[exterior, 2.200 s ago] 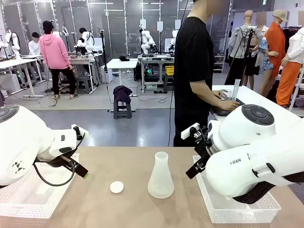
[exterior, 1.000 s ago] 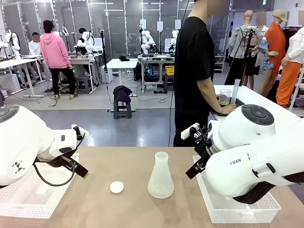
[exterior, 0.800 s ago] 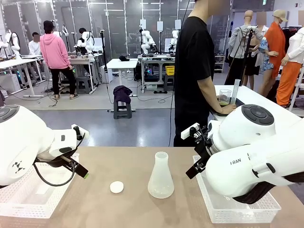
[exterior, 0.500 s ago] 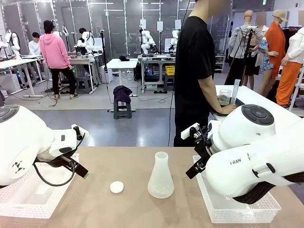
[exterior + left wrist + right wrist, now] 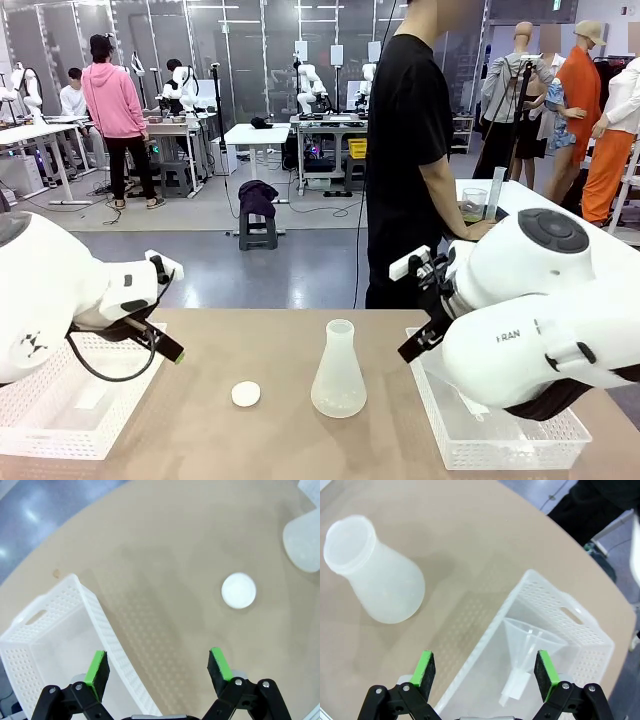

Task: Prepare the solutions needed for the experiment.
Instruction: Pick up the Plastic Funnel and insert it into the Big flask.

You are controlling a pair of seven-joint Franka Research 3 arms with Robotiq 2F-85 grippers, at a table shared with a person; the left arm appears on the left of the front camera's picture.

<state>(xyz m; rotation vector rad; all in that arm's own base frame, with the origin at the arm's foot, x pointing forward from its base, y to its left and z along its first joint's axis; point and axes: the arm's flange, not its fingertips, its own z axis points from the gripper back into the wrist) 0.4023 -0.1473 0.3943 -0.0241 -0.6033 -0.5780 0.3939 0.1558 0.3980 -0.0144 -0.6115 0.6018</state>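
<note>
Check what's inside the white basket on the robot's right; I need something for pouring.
A clear funnel lies in the basket, with nothing else on the floor that shows. In the front view the basket's far end is mostly hidden behind the right arm.

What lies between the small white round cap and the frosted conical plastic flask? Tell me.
Front view: bare tan tabletop between cap and flask.
</note>
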